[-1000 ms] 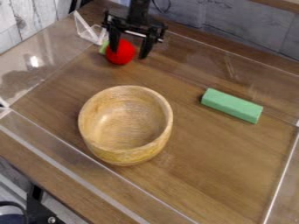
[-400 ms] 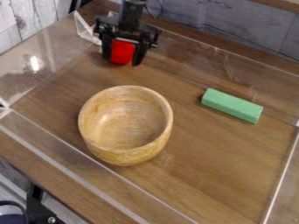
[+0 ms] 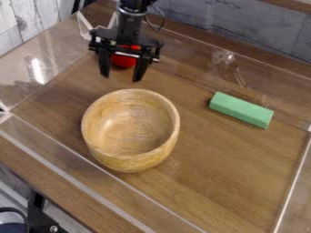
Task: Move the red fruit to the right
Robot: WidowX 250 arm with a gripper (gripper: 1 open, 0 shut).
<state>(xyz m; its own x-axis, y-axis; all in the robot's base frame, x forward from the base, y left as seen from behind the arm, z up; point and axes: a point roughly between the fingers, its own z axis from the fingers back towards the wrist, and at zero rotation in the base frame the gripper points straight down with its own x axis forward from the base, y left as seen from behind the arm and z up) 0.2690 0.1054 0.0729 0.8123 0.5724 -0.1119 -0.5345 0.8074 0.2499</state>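
In the single camera view, your gripper (image 3: 123,63) now stands in front of the red fruit (image 3: 122,63) with its two black fingers (image 3: 102,67) spread, and the fruit shows behind them near the back left of the table (image 3: 231,182), behind the wooden bowl (image 3: 130,127). You can read the jaws as open and in front of the fruit, though the picture is too coarse to tell whether either finger touches it or whether the fruit sits on the surface or hangs just off it. Against the frame from a moment ago, the gripper has shifted a little to the left and toward the bowl, and the fingers look wider apart; a second ago it sat further back and to the right, with the fruit peeking out at its lower left side. So the fruit has stayed about where it was, and by my judgement the task has not advanced: you are probably still settling the grasp. The green block (image 3: 241,109) lies well apart on the right and has not moved, nor has the bowl. The rightward move is yet to come.
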